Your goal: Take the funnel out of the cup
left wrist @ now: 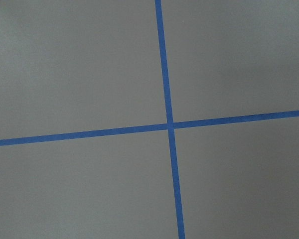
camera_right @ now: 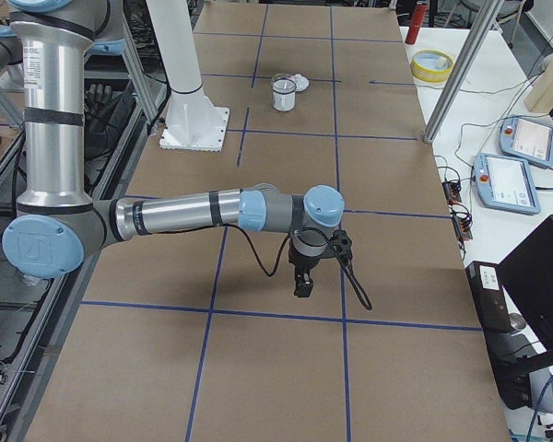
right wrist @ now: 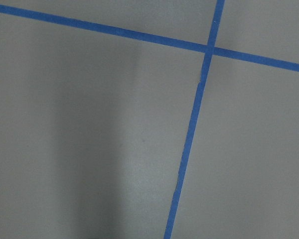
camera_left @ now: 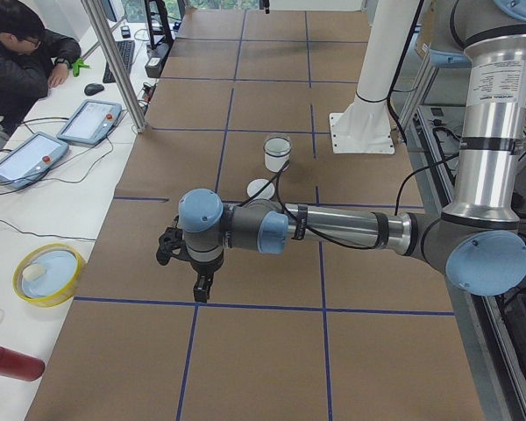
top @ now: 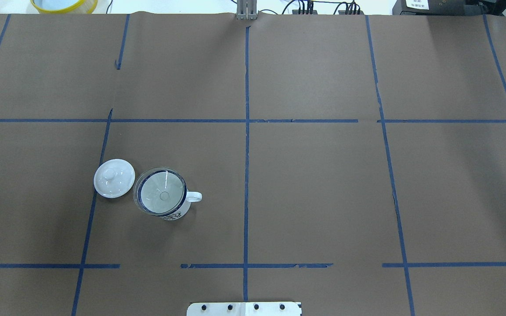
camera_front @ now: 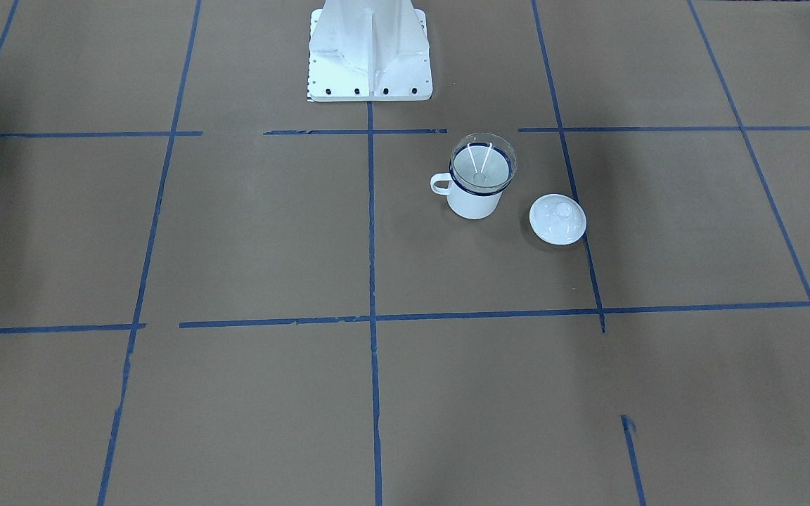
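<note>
We saw the left gripper (camera_left: 201, 288) hanging well left, and could not tell its opening; the lid (top: 114, 177) lay just left of the cup (camera_front: 474, 204), the funnel (top: 160, 191) seated in its mouth; the right gripper (camera_right: 302, 285) hung well right, its opening equally unreadable

right gripper (camera_right: 303, 284) points down over table (camera_right: 405, 368) | funnel (camera_right: 283, 80) in cup (camera_right: 283, 99), far end | lid (camera_right: 300, 83) just beside
</note>
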`<control>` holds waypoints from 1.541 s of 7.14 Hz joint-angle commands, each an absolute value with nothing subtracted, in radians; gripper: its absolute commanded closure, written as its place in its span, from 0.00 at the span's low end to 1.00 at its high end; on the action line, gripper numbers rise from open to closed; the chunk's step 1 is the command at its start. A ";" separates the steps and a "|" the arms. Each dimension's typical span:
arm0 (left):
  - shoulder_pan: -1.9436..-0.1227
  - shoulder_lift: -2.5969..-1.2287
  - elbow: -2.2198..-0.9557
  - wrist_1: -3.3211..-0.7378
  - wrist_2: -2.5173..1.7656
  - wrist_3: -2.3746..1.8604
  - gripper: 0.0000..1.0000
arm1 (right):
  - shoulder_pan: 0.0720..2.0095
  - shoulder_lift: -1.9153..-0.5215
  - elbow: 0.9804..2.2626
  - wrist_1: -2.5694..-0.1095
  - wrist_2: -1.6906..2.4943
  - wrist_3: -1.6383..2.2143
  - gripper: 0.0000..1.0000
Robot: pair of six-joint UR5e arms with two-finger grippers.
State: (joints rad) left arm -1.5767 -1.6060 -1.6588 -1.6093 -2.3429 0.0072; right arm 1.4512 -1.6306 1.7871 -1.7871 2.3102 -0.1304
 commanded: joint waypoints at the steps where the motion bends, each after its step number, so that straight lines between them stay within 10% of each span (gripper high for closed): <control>1: -1.575 -1.609 -1.826 -1.528 -2.321 -0.102 0.00 | 1.451 -1.631 1.787 -1.787 2.310 -0.130 0.00; 11: -0.892 -1.865 -2.243 -1.386 -2.045 -0.904 0.00 | 1.451 -1.631 1.787 -1.787 2.310 -0.130 0.00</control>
